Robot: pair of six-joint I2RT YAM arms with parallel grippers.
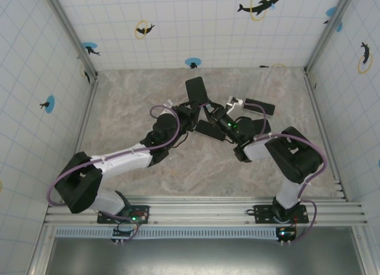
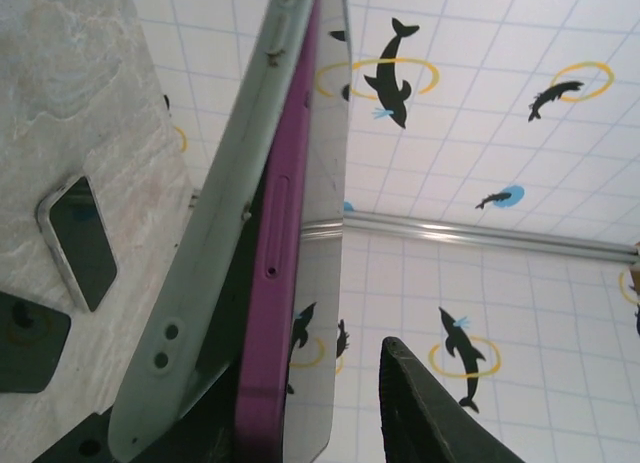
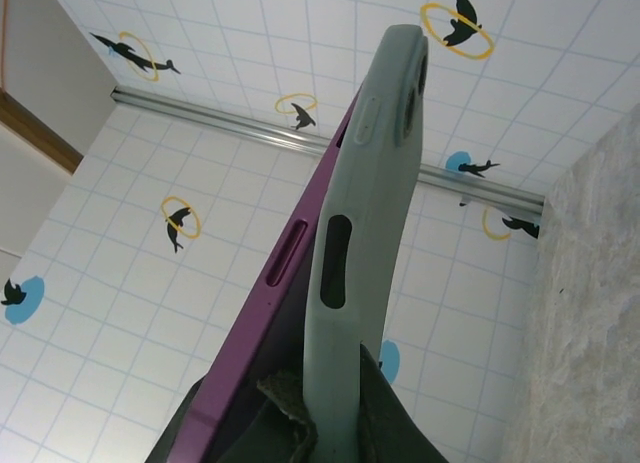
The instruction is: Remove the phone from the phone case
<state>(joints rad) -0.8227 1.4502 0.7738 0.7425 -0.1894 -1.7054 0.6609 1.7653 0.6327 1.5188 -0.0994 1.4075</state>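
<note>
Phone first — purple, held up edge-on between my two grippers over the middle of the table. My right gripper has its jaws pinched almost together on the wall of the grey-green phone case. My left gripper straddles the phone alone, jaws narrow but not closed — one finger stands just off the glass. Near the jaws the case gapes away from the phone; at the other end they meet. A white-edged handset lies flat on the table.
</note>
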